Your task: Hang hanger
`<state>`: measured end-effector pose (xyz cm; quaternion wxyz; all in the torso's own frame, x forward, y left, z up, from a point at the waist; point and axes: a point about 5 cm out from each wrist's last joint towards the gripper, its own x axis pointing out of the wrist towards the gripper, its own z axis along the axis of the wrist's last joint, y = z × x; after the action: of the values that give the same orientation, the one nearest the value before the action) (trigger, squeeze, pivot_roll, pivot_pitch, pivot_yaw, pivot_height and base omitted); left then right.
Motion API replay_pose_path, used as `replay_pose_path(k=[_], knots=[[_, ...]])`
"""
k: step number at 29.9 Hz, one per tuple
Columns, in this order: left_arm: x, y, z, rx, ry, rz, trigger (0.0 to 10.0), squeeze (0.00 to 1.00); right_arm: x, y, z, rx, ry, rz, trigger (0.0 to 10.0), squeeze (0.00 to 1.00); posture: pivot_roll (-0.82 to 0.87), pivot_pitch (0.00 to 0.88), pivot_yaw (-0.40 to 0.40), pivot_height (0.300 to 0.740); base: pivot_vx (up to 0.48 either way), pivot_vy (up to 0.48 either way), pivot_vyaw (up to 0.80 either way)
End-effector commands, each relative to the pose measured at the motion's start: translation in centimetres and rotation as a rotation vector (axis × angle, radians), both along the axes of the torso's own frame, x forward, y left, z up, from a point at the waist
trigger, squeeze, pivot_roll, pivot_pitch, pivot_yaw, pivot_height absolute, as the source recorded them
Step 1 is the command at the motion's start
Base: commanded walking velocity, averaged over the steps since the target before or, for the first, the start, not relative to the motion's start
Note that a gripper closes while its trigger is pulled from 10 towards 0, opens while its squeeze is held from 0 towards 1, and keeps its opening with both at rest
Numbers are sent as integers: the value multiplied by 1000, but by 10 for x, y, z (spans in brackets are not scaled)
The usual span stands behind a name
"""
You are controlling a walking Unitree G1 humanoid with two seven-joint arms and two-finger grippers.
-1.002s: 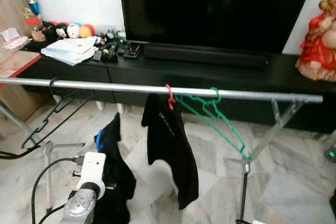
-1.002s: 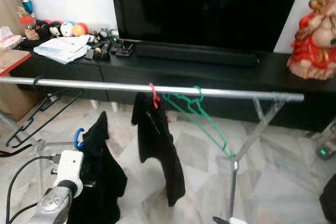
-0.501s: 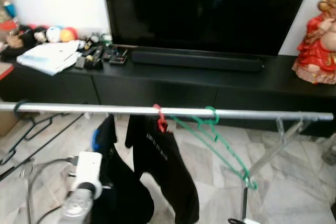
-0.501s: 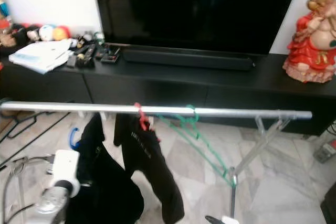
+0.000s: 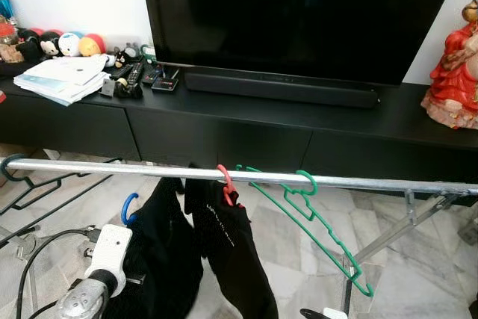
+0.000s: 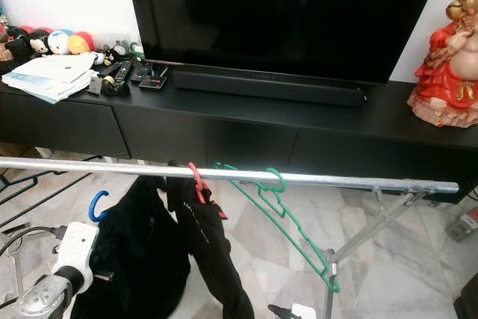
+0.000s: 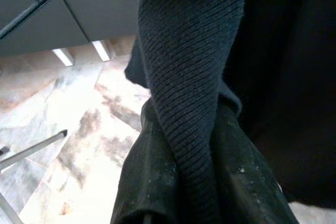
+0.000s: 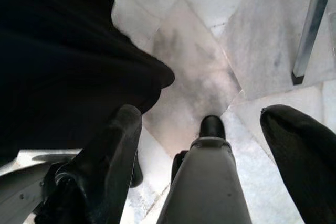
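Note:
A silver rail (image 5: 358,181) crosses the scene at mid height. On it hang a red hanger (image 5: 226,182) carrying a black garment (image 5: 231,252) and an empty green hanger (image 5: 321,222). Left of these and just below the rail is a blue hanger hook (image 5: 128,207), with a second black garment (image 5: 168,252) draped on it. My left arm (image 5: 104,255) reaches up to that garment from the lower left. In the left wrist view my left gripper (image 7: 191,129) is shut on its dark ribbed fabric (image 7: 189,51). My right gripper (image 8: 205,129) hangs open over the marble floor.
A black hanger (image 5: 30,192) hangs at the rail's far left. Behind the rail stands a low black TV cabinet (image 5: 261,132) with a big television (image 5: 299,13), papers and toys (image 5: 63,72) on the left and a red figurine (image 5: 457,65) on the right. The rail's crossed legs (image 5: 403,222) stand at the right.
The camera has shifted, so the rail sits lower in the picture. The blue hook and its garment are now closer under the rail than before.

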<state>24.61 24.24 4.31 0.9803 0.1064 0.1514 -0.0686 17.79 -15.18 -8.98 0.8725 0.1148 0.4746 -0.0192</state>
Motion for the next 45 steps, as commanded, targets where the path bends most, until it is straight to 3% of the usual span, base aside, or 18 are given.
replay_pose_path(k=[1, 9, 15, 27, 39, 45], knots=[[0, 9, 17, 34, -57, -57, 10000, 0, -1, 5, -1, 1, 11, 9, 10000, 0, 67, 93, -16, 740, 0, 0, 0], [11, 8, 51, 55, -194, -125, 10000, 0, -1, 6, -1, -5, 9, 21, 10000, 0, 68, 95, -19, 740, 0, 0, 0], [20, 6, 61, 31, -234, -105, 10000, 0, -1, 5, -1, -6, 9, 26, 10000, 0, 65, 97, -17, 740, 0, 0, 0], [42, 1, 52, 29, -160, -11, 10000, 0, -2, 5, -1, -12, 13, 22, 10000, 0, 56, 97, -6, 740, 0, 0, 0], [66, 24, 50, 63, -103, 178, 10000, 0, -1, 4, -1, -27, 11, 14, 10000, 0, 55, 93, 5, 740, 0, 0, 0], [76, 25, 47, 79, -62, 187, 10000, 0, -2, 3, -1, -27, 14, 10, 10000, 0, 51, 90, 4, 740, 0, 0, 0]])
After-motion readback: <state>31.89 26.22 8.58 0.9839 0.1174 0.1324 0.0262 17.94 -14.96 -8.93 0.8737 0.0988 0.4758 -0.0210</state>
